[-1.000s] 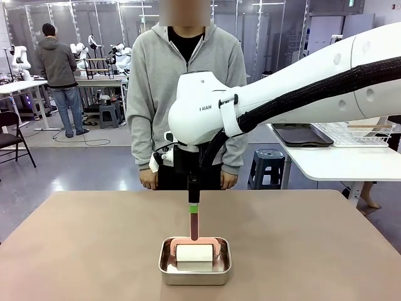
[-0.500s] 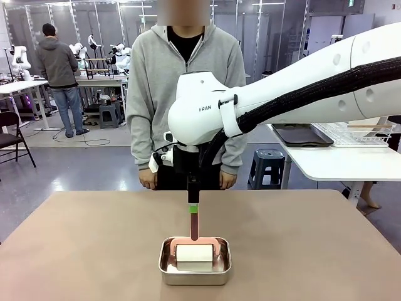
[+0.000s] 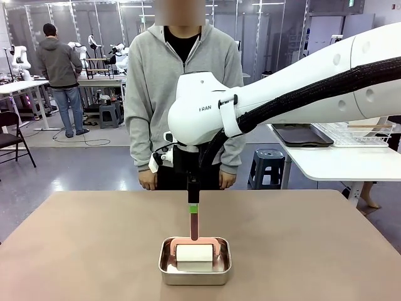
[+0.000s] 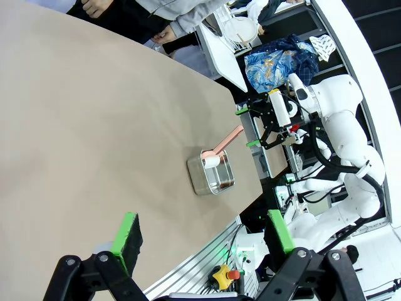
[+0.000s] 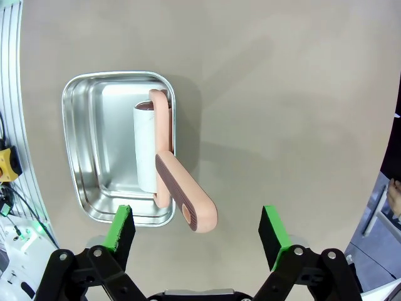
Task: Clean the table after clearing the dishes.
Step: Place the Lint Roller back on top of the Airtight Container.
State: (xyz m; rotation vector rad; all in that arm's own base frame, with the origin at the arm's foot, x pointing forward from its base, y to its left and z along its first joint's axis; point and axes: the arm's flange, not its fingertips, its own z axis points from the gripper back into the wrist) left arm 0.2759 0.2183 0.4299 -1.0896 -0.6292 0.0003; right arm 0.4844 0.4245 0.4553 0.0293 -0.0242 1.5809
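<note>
A pink-handled white roller (image 5: 164,169) lies in a silver pan (image 5: 94,157) on the tan-brown table (image 5: 282,94).

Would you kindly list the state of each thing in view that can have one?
lint roller: white roll lying in the pan, pink handle sticking out over the rim, not held
steel pan: upright on the table
table: tan top, no dishes on it
right end effector: open, above the handle
left end effector: open, holding nothing
</note>
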